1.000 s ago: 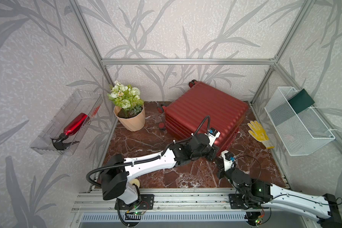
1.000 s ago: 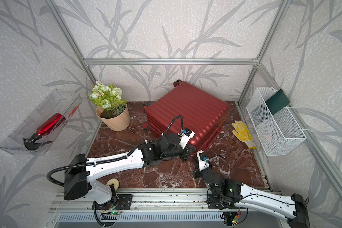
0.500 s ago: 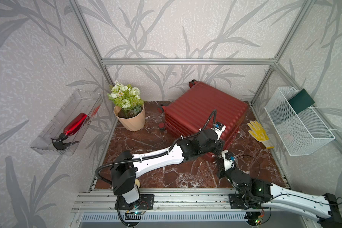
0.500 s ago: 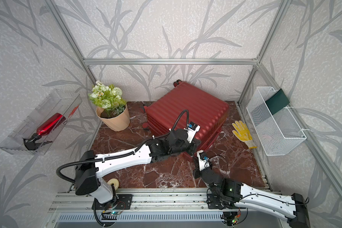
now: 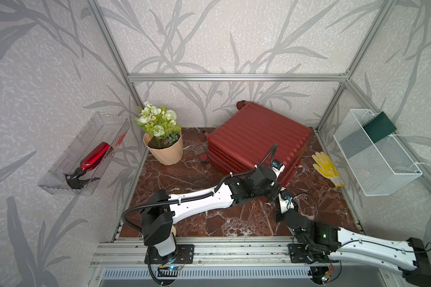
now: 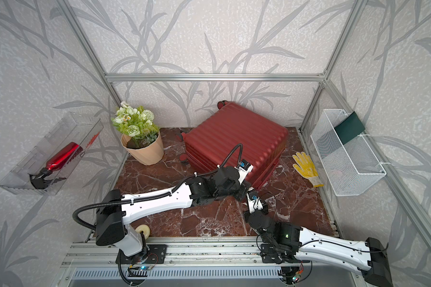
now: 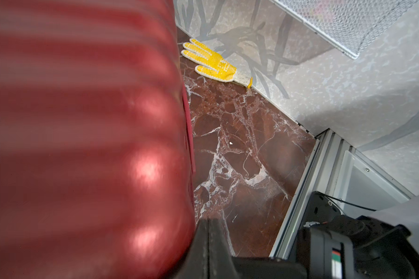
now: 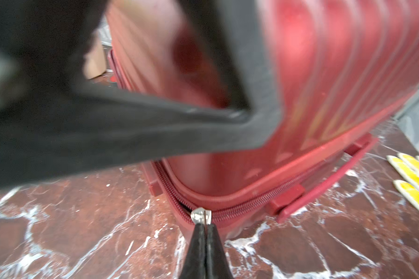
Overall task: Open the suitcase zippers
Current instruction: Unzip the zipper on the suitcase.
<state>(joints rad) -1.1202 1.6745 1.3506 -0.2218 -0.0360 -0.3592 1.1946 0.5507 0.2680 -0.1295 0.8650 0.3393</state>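
The suitcase (image 5: 256, 139) lies flat on the marble table (image 5: 184, 171), at about 1 o'clock from the table's middle in both top views. A flower pot (image 5: 164, 151) stands at its 9 o'clock and a yellow glove (image 5: 326, 166) lies at its 3 o'clock. Both arms meet at the corner of the case that points to 5 o'clock.

In the right wrist view the right gripper (image 8: 205, 232) is pinched tight on the thin pull of the silver slider (image 8: 201, 215), which sits on the zippers (image 8: 252, 205) just at this rounded corner. The left gripper (image 7: 209, 241) has its fingers pressed together and holds nothing. It lies against the ribbed shell close to the same corner, and I judge that it steadies the case.

As for progress, the task looks to be already under way. On one side of the slider a long dark gap shows between the teeth. On the other side the teeth are meshed all along the edge, past the red handle (image 8: 324, 183). The two shell halves are closed together and no lining is visible.

So the pull is secured, but the track past this corner is left to run. I cannot see a second slider, so I cannot tell where it stands.
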